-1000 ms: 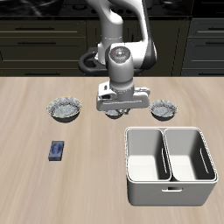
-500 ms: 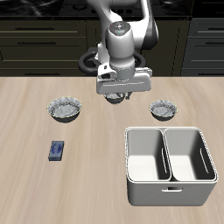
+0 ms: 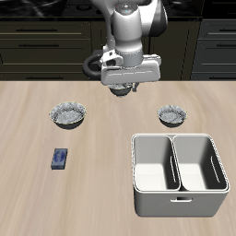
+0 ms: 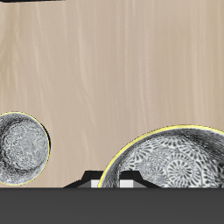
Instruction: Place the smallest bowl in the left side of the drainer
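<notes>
My gripper (image 3: 122, 88) is shut on the rim of the smallest bowl (image 3: 120, 90), a small grey-white speckled bowl. I hold it well above the table, behind the middle. In the wrist view the held bowl (image 4: 175, 162) fills the space beside the gripper (image 4: 112, 180). The drainer (image 3: 175, 204), a white tub with two deep compartments, stands near the table's front edge, apart from the gripper. Both of its compartments show nothing inside.
The widest grey bowl (image 3: 69, 114) and the mid-sized patterned bowl (image 3: 171, 115) stand on the table on either side below the gripper. One other bowl (image 4: 19, 147) shows in the wrist view. A small blue object (image 3: 61, 159) lies nearer the front. My dark base mount sits behind.
The gripper has risen from the table with the smallest bowl in it and moved a little toward the back. The other bowls and the drainer have not moved.
</notes>
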Available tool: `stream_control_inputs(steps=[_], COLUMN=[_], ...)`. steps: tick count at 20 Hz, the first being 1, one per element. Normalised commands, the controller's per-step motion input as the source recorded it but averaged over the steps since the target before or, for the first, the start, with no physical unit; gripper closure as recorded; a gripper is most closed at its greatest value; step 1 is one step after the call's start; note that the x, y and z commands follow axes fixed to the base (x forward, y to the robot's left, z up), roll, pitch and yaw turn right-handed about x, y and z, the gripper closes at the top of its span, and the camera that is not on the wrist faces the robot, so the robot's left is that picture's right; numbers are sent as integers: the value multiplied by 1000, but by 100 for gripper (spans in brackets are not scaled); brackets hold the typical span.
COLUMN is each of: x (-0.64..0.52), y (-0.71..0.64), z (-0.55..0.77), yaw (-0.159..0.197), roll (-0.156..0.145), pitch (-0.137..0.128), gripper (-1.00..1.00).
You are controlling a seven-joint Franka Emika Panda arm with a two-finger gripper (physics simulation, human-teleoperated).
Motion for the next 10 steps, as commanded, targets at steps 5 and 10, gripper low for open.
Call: stream_control_inputs(steps=[5,10], x=[105,139], y=[53,160], z=[241,361], yaw=[11,12], roll=[-2,4], pitch=[-19,-36], gripper=[100,100])
